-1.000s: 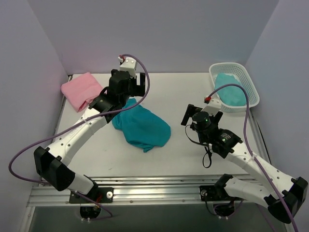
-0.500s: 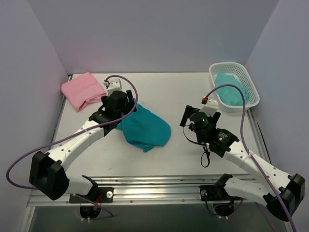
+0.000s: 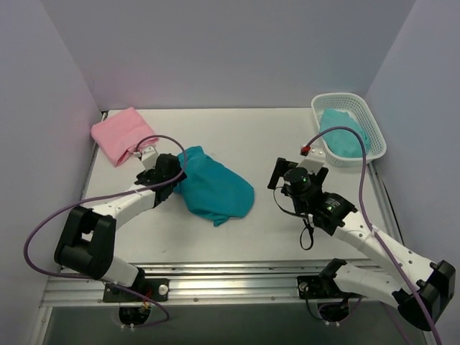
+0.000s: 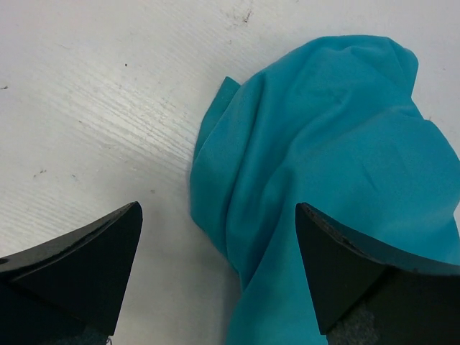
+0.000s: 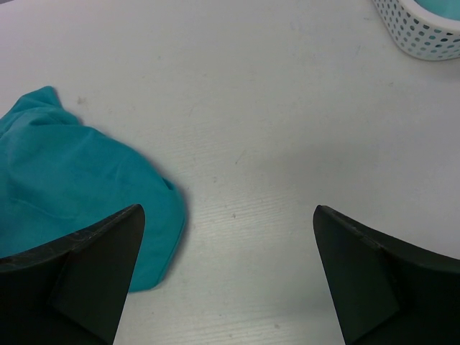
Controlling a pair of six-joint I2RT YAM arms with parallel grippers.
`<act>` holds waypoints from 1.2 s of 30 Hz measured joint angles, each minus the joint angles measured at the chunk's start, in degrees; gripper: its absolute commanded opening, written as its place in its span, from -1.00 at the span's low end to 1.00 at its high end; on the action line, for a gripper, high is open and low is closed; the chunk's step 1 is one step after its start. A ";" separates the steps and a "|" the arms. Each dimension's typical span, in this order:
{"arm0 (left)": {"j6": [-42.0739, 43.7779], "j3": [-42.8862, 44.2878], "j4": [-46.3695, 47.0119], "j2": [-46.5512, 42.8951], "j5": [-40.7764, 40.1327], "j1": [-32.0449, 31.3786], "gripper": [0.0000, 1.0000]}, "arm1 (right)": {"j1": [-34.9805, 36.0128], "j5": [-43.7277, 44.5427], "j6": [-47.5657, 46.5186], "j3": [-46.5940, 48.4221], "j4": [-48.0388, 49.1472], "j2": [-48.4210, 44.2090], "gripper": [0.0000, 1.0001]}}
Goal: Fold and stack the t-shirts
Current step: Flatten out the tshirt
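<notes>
A crumpled deep teal t-shirt [image 3: 215, 188] lies on the table left of centre. A folded light pink t-shirt [image 3: 122, 134] lies at the back left corner. My left gripper [image 3: 172, 180] is open and low at the teal shirt's left edge. In the left wrist view the gripper [image 4: 218, 230] straddles that edge of the teal cloth [image 4: 323, 158], with nothing held. My right gripper [image 3: 295, 171] is open and empty over bare table right of the teal shirt. In the right wrist view [image 5: 228, 215], the shirt [image 5: 72, 180] lies to its left.
A white perforated basket [image 3: 371, 126] stands at the back right with a teal cloth [image 3: 343, 133] inside; its rim shows in the right wrist view [image 5: 424, 32]. Side walls close in the table left and right. A rail runs along the near edge [image 3: 230, 277].
My left arm has come down and drawn back towards the left, from above the shirt's far end to its left edge. The right arm has barely moved.
</notes>
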 measured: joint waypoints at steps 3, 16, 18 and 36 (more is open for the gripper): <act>-1.49 -1.31 3.21 2.10 1.36 0.70 0.94 | 0.00 -2.29 0.28 -1.09 1.84 0.63 1.00; -3.30 -1.07 16.72 14.36 6.71 0.74 -0.95 | 7.54 -10.25 5.35 -6.05 9.64 15.02 0.99; -3.32 -0.37 18.03 15.45 7.45 0.81 -0.95 | 9.03 -10.49 6.56 -6.05 10.58 14.86 0.99; -2.67 -0.83 22.38 16.48 10.27 0.94 -0.95 | 17.18 -11.13 13.86 -5.53 25.53 36.68 0.99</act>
